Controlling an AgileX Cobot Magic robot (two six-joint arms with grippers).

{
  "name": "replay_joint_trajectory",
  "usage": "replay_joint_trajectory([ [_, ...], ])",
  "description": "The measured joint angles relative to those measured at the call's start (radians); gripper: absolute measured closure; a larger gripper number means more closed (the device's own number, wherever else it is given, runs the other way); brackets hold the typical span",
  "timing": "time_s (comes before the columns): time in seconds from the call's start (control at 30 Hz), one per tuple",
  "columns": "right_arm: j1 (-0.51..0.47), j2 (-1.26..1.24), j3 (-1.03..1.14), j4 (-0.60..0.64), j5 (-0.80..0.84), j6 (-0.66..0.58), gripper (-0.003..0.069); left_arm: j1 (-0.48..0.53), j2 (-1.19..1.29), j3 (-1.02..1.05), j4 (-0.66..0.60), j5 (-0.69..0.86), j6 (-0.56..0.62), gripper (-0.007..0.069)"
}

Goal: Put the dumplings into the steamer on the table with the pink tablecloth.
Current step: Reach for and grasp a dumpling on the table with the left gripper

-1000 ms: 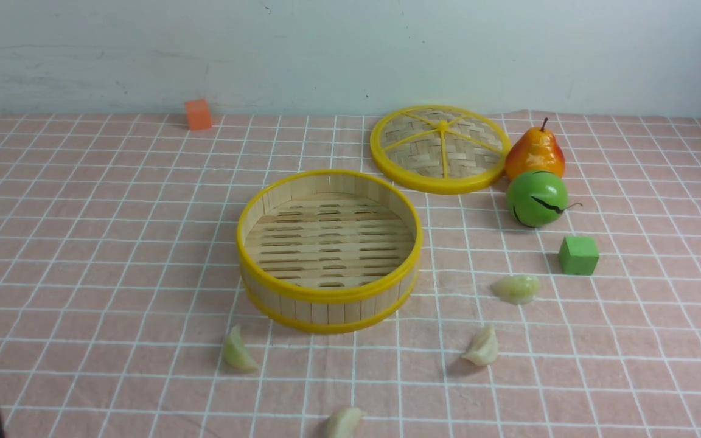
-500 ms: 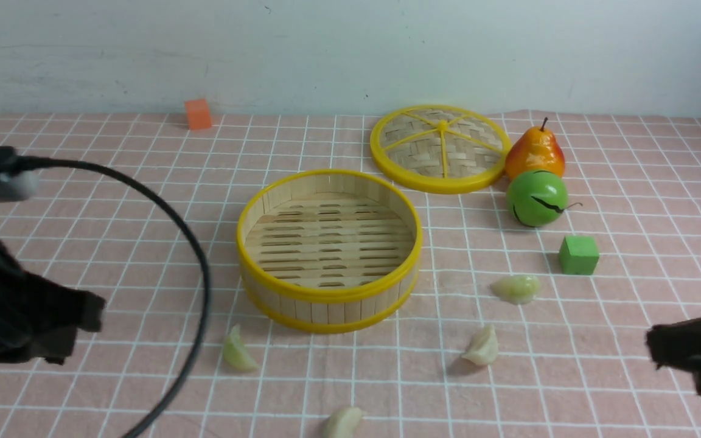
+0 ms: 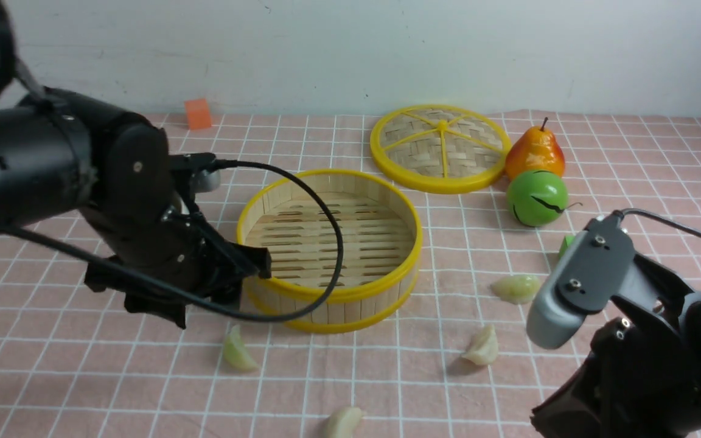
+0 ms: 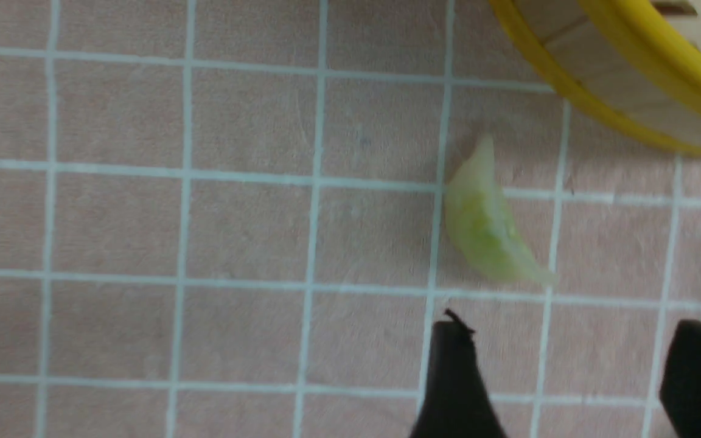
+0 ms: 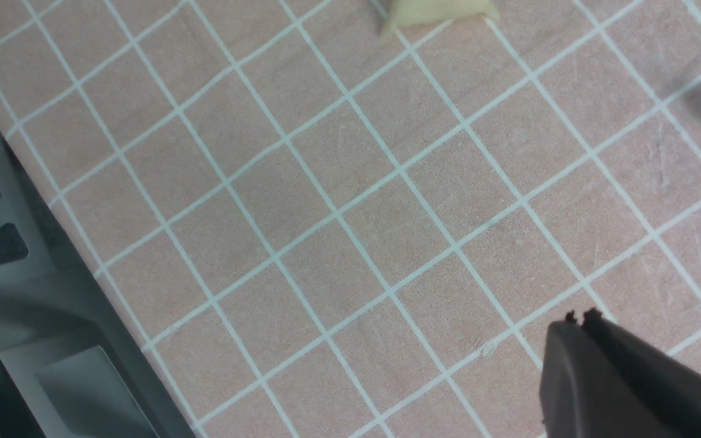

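Progress is nil so far: the steamer (image 3: 328, 295) is empty and all four pieces of food lie outside it on the pink tablecloth (image 3: 70, 377).

Closest to the robot, the nearest dumpling (image 3: 343, 421) sits at the front edge of the front view, partly cut off. Off to the right, the right gripper (image 5: 582, 319) hovers over bare cloth with its jaws pressed together, holding nothing.

A little farther out, the left dumpling (image 3: 238, 351) lies just in front of the steamer's wall, not touching it. The left gripper (image 4: 575, 377) hangs close beside it with its jaws spread wide and nothing between them. It looks set for the first pick.

On the other side, the right dumpling (image 3: 482, 347) stands on the cloth. The fourth dumpling (image 3: 516, 288) lies beyond it, near a green cube (image 3: 563, 246) that is mostly hidden by the right arm.

Behind the steamer are a green fruit (image 3: 537, 198), a pear (image 3: 534, 153), the lid (image 3: 440, 148) and, farthest back, an orange cube (image 3: 198, 114).

All four pick-ups and drops remain to be done.
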State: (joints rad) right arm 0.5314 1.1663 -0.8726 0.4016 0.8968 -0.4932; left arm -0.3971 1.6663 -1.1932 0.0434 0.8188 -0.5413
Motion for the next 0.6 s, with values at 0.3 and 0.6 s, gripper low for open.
replay_joint_trajectory([
  [0.3, 0.000, -0.039, -0.001, -0.046, 0.061, 0.000, 0.0659, -0.003, 0.201, -0.013, -0.032, -0.067, -0.047, 0.0057],
  [0.6, 0.000, -0.039, -0.001, -0.053, 0.067, 0.000, 0.0655, -0.033, 0.232, -0.015, -0.027, -0.124, -0.053, 0.0154],
])
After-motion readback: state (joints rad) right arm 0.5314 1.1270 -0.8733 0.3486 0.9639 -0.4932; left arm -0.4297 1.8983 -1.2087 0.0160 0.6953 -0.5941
